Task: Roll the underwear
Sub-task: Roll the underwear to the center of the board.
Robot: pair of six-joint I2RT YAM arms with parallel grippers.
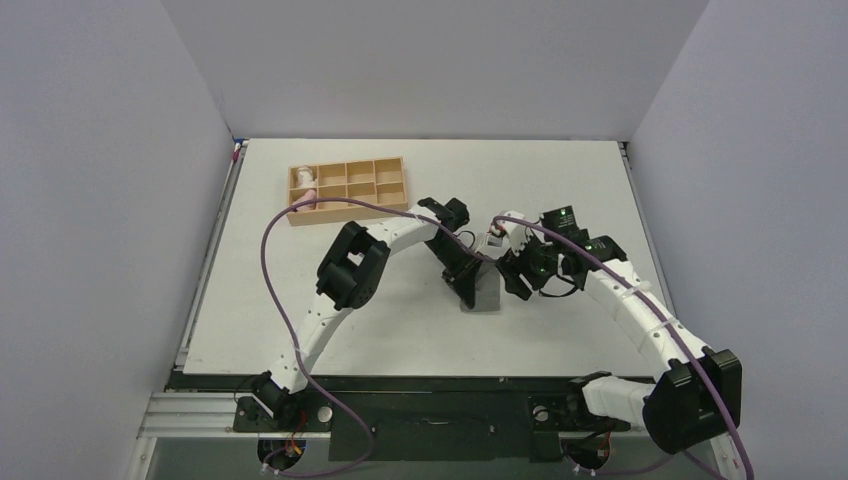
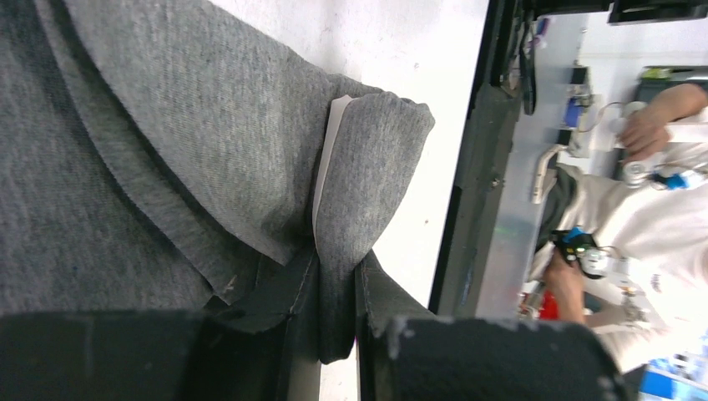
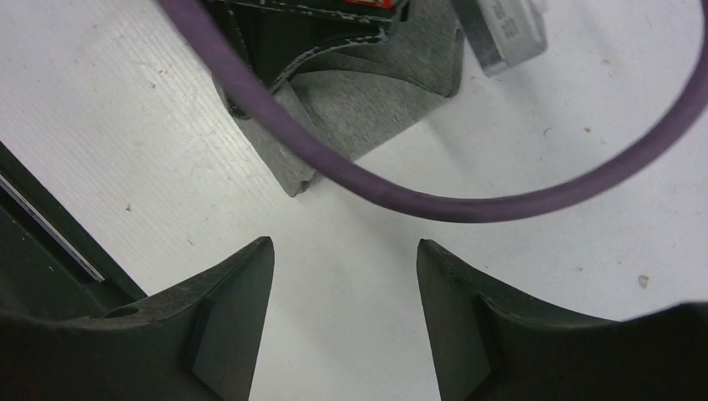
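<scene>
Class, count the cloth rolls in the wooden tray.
2: a white roll at the tray's far-left corner, and a pink roll just nearer than it, also at the left end. Dividers may hide others.

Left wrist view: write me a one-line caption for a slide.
Left gripper shut on a fold of the dark grey underwear, its pale strip showing, white table beyond.

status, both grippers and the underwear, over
Left gripper shut on a fold of the underwear. Right gripper open, empty, above the table beside it. Purple cable crosses between right gripper and cloth.
</scene>
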